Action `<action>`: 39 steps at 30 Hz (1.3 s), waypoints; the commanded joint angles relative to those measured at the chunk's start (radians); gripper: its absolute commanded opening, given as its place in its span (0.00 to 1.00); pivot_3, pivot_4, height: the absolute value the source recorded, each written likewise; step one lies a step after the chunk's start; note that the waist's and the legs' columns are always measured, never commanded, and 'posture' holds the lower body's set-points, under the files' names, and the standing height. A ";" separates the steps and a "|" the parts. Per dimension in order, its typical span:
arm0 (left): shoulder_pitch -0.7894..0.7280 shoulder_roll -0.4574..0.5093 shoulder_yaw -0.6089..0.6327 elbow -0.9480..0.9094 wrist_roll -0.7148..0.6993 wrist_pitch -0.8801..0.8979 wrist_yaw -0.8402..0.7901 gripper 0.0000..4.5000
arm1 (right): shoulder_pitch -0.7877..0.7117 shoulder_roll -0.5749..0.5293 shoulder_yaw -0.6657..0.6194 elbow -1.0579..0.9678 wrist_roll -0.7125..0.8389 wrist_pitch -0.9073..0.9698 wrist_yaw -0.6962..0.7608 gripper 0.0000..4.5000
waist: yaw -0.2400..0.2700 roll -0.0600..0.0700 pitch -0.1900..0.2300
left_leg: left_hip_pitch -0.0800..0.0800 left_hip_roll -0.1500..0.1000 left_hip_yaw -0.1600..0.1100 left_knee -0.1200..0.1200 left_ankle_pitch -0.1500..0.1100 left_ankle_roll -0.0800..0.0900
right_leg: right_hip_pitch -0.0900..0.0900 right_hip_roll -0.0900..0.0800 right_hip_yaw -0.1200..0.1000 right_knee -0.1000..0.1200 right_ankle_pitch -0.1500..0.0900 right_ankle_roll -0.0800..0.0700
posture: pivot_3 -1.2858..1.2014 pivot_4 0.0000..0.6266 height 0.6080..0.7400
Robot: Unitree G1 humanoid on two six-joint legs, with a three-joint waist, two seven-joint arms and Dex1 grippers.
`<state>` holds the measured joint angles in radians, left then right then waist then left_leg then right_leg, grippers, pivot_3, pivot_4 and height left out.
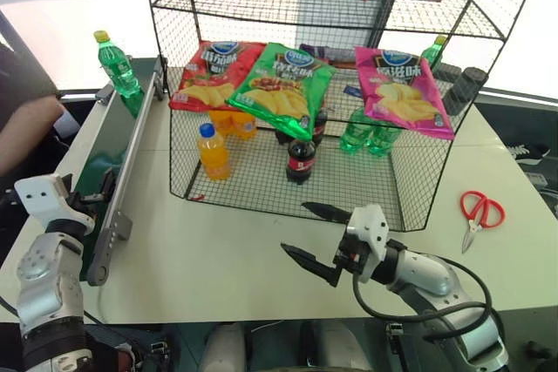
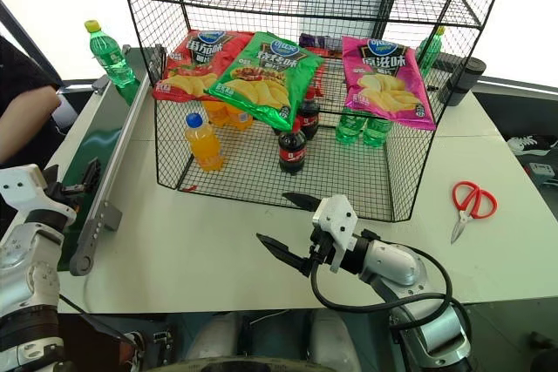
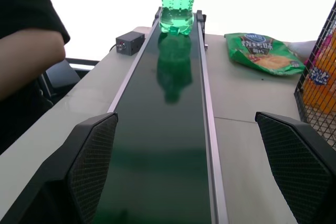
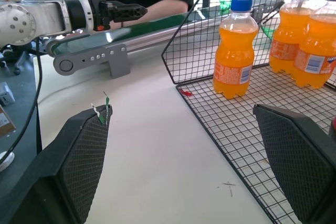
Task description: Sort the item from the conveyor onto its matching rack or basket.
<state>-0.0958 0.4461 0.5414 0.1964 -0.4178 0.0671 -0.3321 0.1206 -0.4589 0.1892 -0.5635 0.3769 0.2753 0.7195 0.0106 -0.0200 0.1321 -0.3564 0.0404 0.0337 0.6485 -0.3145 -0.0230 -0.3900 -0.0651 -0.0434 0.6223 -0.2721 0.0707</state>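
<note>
Black wire mesh forms the rack [image 1: 418, 189] on the white table [image 1: 218, 259], with crisp bags on its shelf and orange, cola and green bottles in its basket. The dark green conveyor [image 3: 163, 145] runs along the rack's left side, and the green bottle [image 1: 116, 65] stands upright at its far end. The left gripper [image 3: 194, 171] is spread wide over the near end of the belt, empty; the right gripper [image 1: 316, 234], also spread and empty, hangs over the table just before the basket's front wall.

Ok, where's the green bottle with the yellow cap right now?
The green bottle stands upright at the far end of the conveyor, on the robot's left, just outside the wire rack.
</note>
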 commanded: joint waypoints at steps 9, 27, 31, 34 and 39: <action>-0.010 -0.010 0.017 0.007 0.007 -0.056 0.051 1.00 | 0.006 0.015 0.025 0.015 -0.002 -0.058 0.021 0.99 | 0.001 0.000 0.000 | 0.000 0.000 0.000 0.000 0.000 0.000 | 0.000 -0.001 0.000 0.000 0.000 0.000 | 0.52 0.24 1.00; -0.035 -0.011 0.016 0.062 0.009 -0.086 0.051 1.00 | -0.011 0.026 0.039 0.031 0.000 -0.074 0.023 0.99 | -0.001 0.000 0.000 | -0.001 0.000 0.000 -0.001 0.000 -0.001 | -0.001 -0.004 -0.001 -0.002 -0.001 -0.003 | 0.52 0.24 1.00; -0.040 -0.014 0.014 0.064 0.012 -0.090 0.057 1.00 | -0.015 0.032 0.042 0.027 0.000 -0.067 0.018 0.99 | -0.001 0.000 0.000 | -0.001 0.000 0.000 -0.002 0.000 -0.001 | -0.001 -0.004 -0.001 -0.002 -0.001 -0.003 | 0.52 0.24 1.00; -0.042 -0.016 0.014 0.067 0.013 -0.093 0.063 1.00 | -0.017 0.033 0.041 0.023 0.002 -0.062 0.017 0.99 | -0.001 0.000 0.000 | -0.001 0.000 0.000 -0.002 0.000 -0.001 | -0.001 -0.005 -0.001 -0.002 -0.001 -0.003 | 0.52 0.24 1.00; -0.042 -0.019 0.018 0.075 0.013 -0.104 0.072 1.00 | -0.024 0.030 0.037 0.021 0.008 -0.054 0.018 0.99 | -0.001 0.000 0.000 | -0.001 -0.001 0.000 -0.002 0.000 -0.001 | -0.001 -0.006 -0.001 -0.003 -0.001 -0.003 | 0.52 0.24 1.00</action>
<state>-0.1266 0.4231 0.5428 0.2822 -0.4040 -0.0108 -0.2639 0.1068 -0.4325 0.2297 -0.5216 0.3680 0.2261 0.7345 0.0098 -0.0201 0.1320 -0.3577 0.0397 0.0339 0.6462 -0.3149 -0.0239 -0.3913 -0.0712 -0.0445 0.6193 -0.2734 0.0676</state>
